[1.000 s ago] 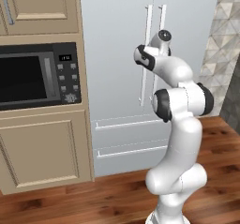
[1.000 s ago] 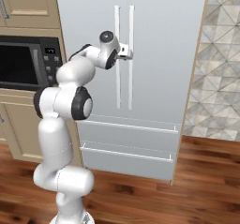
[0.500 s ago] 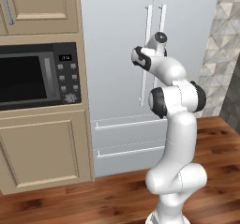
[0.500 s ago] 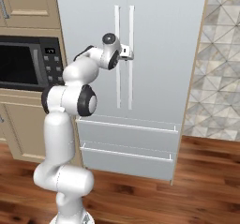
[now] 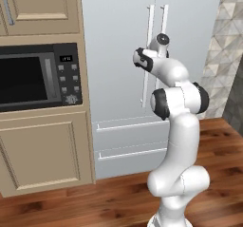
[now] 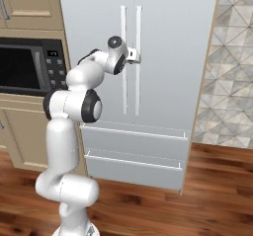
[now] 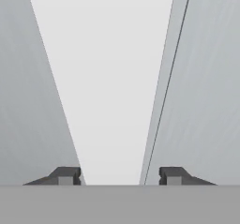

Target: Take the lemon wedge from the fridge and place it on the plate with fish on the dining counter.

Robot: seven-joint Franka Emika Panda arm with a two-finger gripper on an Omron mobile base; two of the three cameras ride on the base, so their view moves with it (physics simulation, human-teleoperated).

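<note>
gripper (image 7: 119,175) at the left-hand white bar handle (image 7: 112,78) of the fridge (image 6: 163,42), both doors shut. in the hand view the handle runs up the middle of the picture, with one dark fingertip (image 7: 65,175) on each side of it; the jaws straddle the bar, partly open, and each pad sits right at the bar's edge, so you cannot tell whether the grip has seated. the right base view shows the hand meeting this handle about halfway up, the second handle (image 6: 138,57) just beside it across the door seam. the lemon wedge is presumably behind these doors (nothing of the interior can be seen). to do this step well, keep the bar centred between the pads, close until both faces bear evenly, and only then pull; judge the pull as an arc about the door's outer hinge rather than a straight line, since a straight tug would likely slide the pads off the smooth bar. keep clear of the neighbouring handle and the microwave (image 5: 38,76) side.
</note>
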